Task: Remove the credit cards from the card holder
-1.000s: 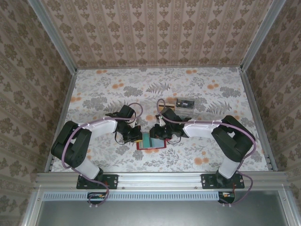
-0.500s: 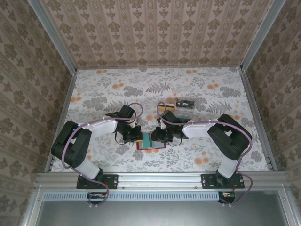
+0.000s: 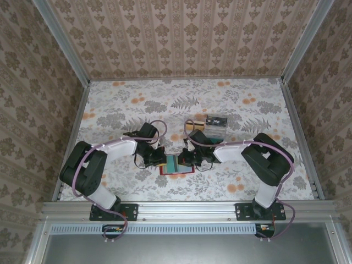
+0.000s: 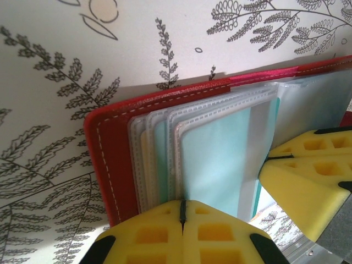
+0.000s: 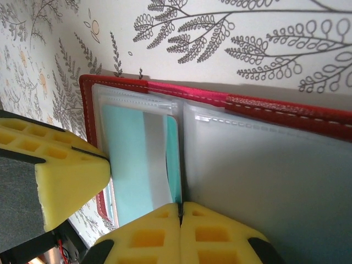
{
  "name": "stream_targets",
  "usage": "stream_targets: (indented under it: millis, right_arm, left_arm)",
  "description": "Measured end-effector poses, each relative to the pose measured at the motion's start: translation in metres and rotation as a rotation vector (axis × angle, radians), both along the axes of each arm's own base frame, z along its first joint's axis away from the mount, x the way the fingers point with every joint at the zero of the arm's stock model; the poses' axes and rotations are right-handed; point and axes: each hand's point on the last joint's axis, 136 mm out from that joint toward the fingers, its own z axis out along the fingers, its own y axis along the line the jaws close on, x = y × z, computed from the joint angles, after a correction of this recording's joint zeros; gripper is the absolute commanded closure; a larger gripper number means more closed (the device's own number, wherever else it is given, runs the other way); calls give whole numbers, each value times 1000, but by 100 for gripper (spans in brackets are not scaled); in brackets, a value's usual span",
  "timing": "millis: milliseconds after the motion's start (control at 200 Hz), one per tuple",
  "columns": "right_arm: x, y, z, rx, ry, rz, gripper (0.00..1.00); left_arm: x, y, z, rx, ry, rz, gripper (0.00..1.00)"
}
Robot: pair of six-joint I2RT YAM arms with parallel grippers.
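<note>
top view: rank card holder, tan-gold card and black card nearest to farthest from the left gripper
1. card holder, at the left gripper's fingertips
2. tan-gold card, behind and to the right
3. black card, farther right still

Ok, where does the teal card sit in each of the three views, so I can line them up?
Top external: teal card just below centre, on the open card holder.
Left wrist: teal card at centre, under a clear sleeve.
Right wrist: teal card left of centre, under a clear sleeve.
Shared landmark: the card holder's red stitched edge.
</note>
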Motion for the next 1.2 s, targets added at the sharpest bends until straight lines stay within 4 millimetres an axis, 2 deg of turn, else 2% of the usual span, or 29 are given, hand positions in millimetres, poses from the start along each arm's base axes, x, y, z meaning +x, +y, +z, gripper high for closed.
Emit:
stream_targets:
  millis: [335, 990, 1200]
  right_arm:
    - [0, -16, -1, 4, -5, -32, 100]
    - [1, -17, 1, 13, 3, -29, 100]
    - [5, -23, 3, 9, 3, -39, 100]
  left_arm:
    - [0, 0, 0, 0, -1, 0, 100]
    - [-1, -1, 0, 3, -3, -4, 100]
    - [0, -1, 0, 2, -3, -4, 100]
